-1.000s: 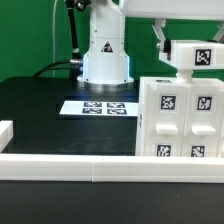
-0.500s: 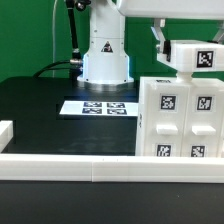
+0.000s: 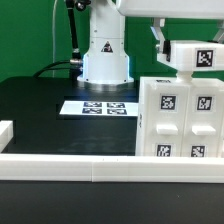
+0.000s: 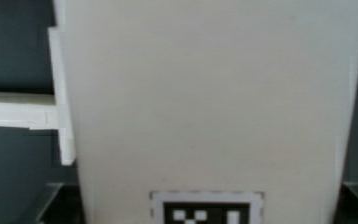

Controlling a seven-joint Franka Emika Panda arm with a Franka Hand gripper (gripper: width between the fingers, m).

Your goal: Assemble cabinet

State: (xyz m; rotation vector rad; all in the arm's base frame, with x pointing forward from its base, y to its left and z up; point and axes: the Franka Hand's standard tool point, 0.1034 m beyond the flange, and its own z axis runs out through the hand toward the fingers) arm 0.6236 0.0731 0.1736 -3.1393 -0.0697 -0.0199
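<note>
The tool [image 3: 164, 46] is clamped on a small white tagged panel [image 3: 192, 57], holding it just above the cabinet box [image 3: 180, 120] on the counter [image 3: 40, 110]

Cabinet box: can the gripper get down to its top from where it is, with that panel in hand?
Probably yes. The gripper holds the small panel right over the cabinet box, with nothing visible between them.

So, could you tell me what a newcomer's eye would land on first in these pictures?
The large white cabinet box, covered in black-and-white tags, fills the exterior view's right. Just above it the gripper holds a small tagged panel piece, which nearly fills the wrist view. Behind, the marker board lies on the black table.
</note>
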